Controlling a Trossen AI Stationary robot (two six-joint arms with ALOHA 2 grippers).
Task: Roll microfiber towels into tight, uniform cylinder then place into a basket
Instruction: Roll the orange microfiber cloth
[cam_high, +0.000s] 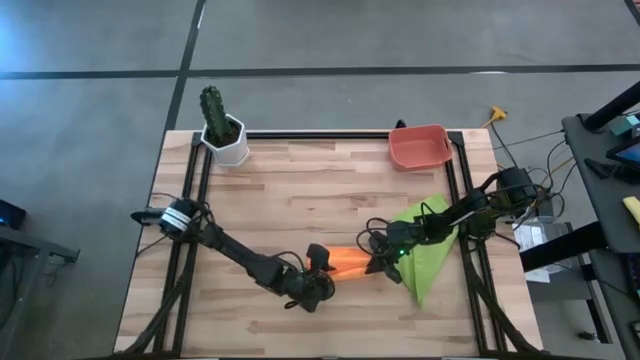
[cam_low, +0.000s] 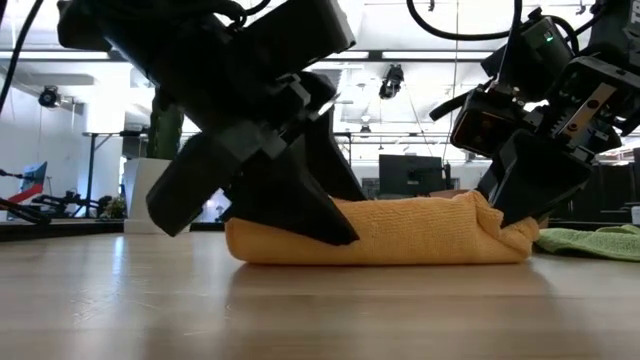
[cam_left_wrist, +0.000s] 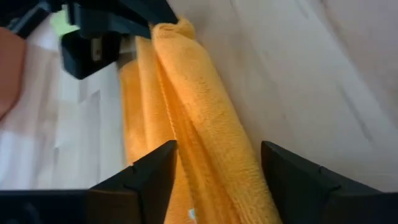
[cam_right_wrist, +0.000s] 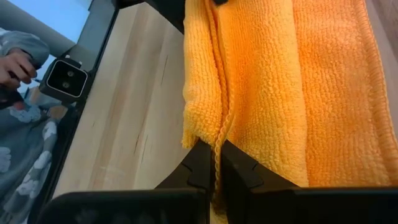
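Around table's middle: left gripper (cam_high: 322, 262) spread wide astride rolled orange towel (cam_high: 350, 261); right gripper (cam_high: 380, 262) pinching its other end. Green towel (cam_high: 425, 258) beside; basket (cam_high: 418, 147) far right. No legible writing.

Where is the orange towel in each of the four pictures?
High view: the rolled bright orange microfiber towel lies around the table's middle, between both grippers.
Low view: the towel spans the middle, lying on the wood.
Left wrist view: the towel runs between that arm's fingers.
Right wrist view: the towel fills the upper right.
Shared landmark: the light wooden tabletop.
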